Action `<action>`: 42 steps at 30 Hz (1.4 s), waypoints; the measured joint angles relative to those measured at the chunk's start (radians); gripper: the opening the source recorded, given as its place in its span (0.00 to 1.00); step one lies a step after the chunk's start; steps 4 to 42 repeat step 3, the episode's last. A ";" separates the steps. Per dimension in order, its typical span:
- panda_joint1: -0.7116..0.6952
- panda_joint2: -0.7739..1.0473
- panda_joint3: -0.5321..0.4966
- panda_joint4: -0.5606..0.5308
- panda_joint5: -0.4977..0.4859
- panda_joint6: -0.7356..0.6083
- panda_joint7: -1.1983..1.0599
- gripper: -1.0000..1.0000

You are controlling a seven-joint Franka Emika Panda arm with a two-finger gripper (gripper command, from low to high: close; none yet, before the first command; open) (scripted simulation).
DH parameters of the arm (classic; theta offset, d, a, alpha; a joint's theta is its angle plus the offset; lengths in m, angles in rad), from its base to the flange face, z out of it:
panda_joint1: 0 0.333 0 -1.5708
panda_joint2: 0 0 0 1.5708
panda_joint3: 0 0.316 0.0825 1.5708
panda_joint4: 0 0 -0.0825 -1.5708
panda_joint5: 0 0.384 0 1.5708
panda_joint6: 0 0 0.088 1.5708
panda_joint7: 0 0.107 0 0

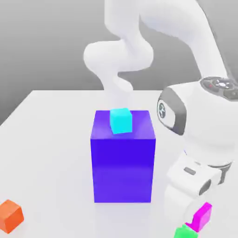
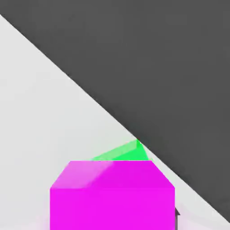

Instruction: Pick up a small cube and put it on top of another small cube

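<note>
You've got the magenta cube (image 1: 202,217) at the exterior view's lower right, gripper (image 1: 199,219) fingers closed on its sides, so lift straight up, slowly, clear of the nearby green cube (image 1: 186,232); round emblem on the arm (image 1: 162,110), no lettering you can read.
</note>
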 joint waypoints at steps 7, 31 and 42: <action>0.000 0.000 0.000 0.000 0.000 0.000 0.000 1.00; 0.000 0.000 0.000 0.000 0.000 0.000 0.000 1.00; 0.000 0.000 0.000 0.000 0.000 0.000 0.000 1.00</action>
